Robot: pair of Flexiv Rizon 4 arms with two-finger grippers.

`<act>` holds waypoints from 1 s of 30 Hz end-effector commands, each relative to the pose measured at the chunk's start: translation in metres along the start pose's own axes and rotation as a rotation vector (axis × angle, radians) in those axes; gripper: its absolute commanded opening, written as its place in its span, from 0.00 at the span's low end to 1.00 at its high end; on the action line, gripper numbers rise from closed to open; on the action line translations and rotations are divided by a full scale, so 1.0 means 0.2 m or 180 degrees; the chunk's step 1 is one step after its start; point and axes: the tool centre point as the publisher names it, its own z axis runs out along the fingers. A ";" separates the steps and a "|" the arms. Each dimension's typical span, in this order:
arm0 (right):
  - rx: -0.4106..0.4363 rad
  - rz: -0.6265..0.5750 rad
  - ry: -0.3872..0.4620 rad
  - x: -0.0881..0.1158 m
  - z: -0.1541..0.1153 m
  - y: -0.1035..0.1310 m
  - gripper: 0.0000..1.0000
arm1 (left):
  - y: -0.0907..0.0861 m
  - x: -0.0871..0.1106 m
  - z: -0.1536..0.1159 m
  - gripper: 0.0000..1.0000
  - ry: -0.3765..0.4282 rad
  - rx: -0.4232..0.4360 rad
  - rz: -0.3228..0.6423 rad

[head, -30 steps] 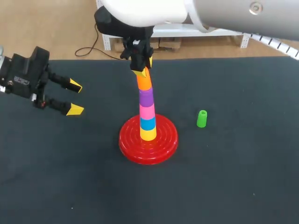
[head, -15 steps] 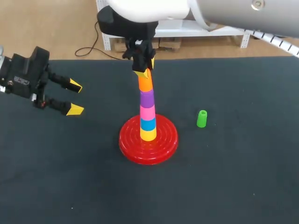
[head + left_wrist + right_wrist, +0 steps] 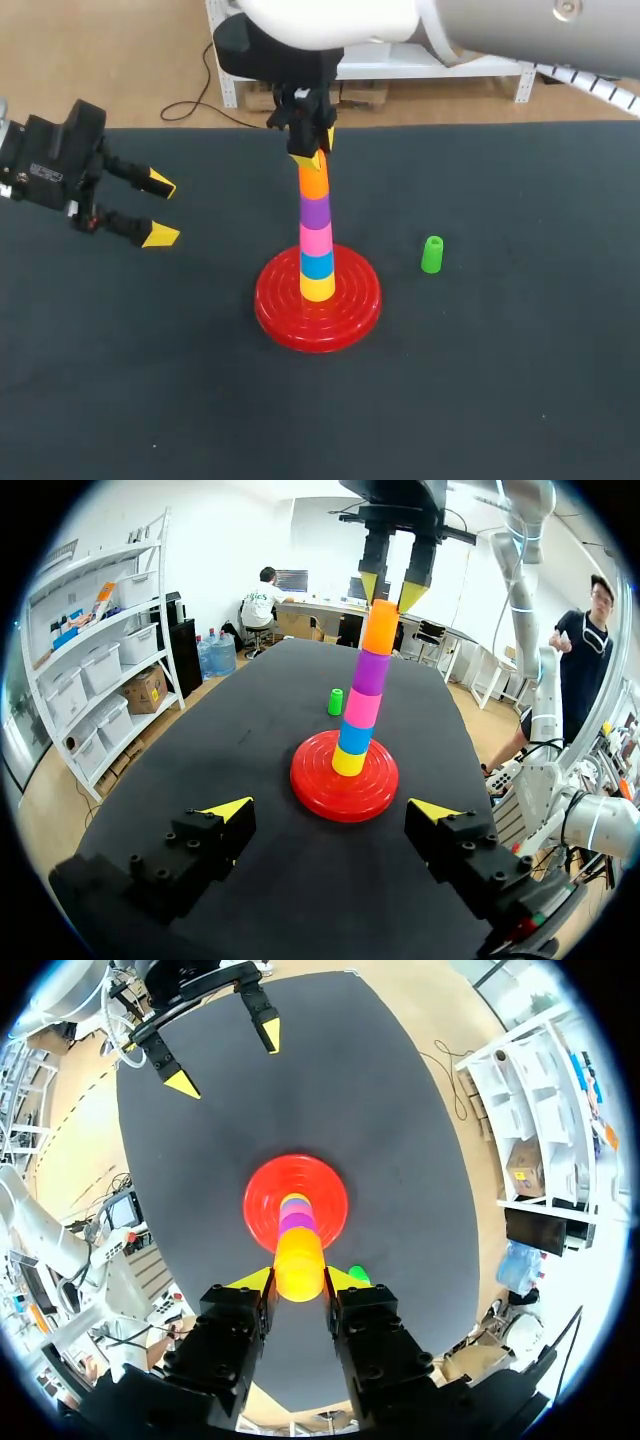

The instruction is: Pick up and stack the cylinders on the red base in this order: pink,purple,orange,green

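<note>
My left gripper (image 3: 160,210) hangs well to the left of the work, fingers spread wide on nothing. In the middle, the red base (image 3: 272,305) — glossy plastic, ridged in concentric rings — carries a column (image 3: 316,240) of yellow, blue, pink and purple with the orange cylinder (image 3: 313,181) on top. My right gripper (image 3: 312,152) sits at its top, fingers still closed on it, so orange is not yet released. Only the green cylinder (image 3: 431,254) is unstacked: it stands upright on the matte dark table (image 3: 520,380) right of the base — small, smooth, hollow-topped. Next I must let go and lift straight off without nudging the column, then grip green squarely.
</note>
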 end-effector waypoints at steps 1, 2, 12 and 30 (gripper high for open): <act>-0.0008 0.0028 -0.0010 0.01 0.04 0.00 0.00 | 0.00 0.01 0.00 1.00 -0.0009 -0.0004 0.0007; -0.0020 0.0035 -0.0011 0.00 0.06 0.00 0.00 | 0.00 0.01 0.00 1.00 -0.0009 -0.0004 0.0007; -0.0059 0.0120 -0.0037 -0.03 0.10 -0.04 0.00 | 0.00 0.01 0.00 1.00 -0.0009 -0.0004 0.0007; 0.0059 0.0747 -0.0900 0.42 -0.02 -0.33 1.00 | 0.00 0.01 0.00 1.00 -0.0009 -0.0004 0.0007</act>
